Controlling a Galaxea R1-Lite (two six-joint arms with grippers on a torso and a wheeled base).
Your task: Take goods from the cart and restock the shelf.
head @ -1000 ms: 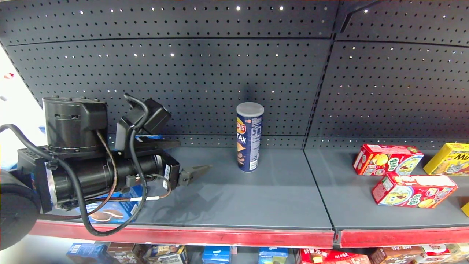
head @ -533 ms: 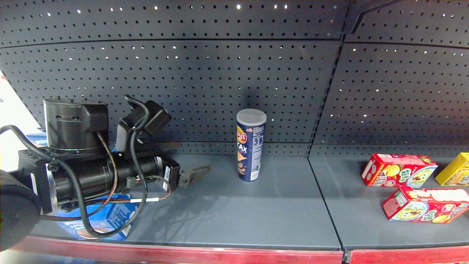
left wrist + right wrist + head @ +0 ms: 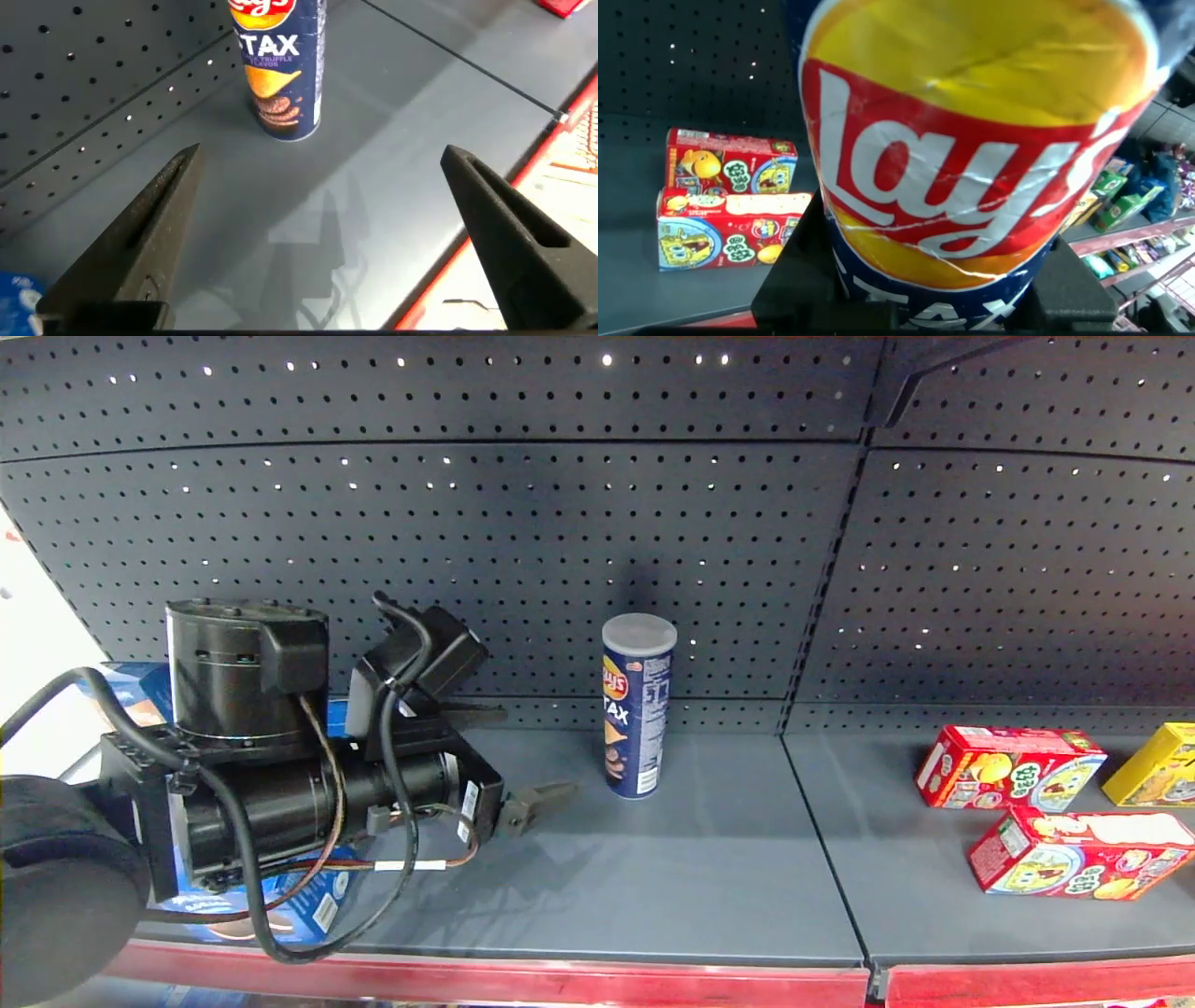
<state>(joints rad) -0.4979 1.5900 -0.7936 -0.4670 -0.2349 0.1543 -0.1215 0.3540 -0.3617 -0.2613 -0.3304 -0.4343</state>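
Note:
A blue chip can (image 3: 638, 705) with a grey lid stands upright on the grey shelf (image 3: 709, 859) near the pegboard back wall. In the left wrist view the can (image 3: 280, 65) stands ahead of my left gripper (image 3: 322, 201), which is open with nothing between its fingers. From the head view the left gripper (image 3: 539, 753) hovers just left of the can, a short gap away. A second chip can (image 3: 971, 159) of the same kind sits very close in the right wrist view, with my right gripper (image 3: 934, 303) shut on it.
Two red snack boxes (image 3: 1008, 767) (image 3: 1078, 852) and a yellow box (image 3: 1153, 763) lie on the right shelf section. A blue cookie box (image 3: 308, 905) lies under my left arm. The shelf has a red front edge (image 3: 560, 980). Bare shelf lies between the can and the red boxes.
The head camera shifted a little at first. Over the last half second my left arm moved right, bringing the open gripper closer to the standing can. The can stayed put.

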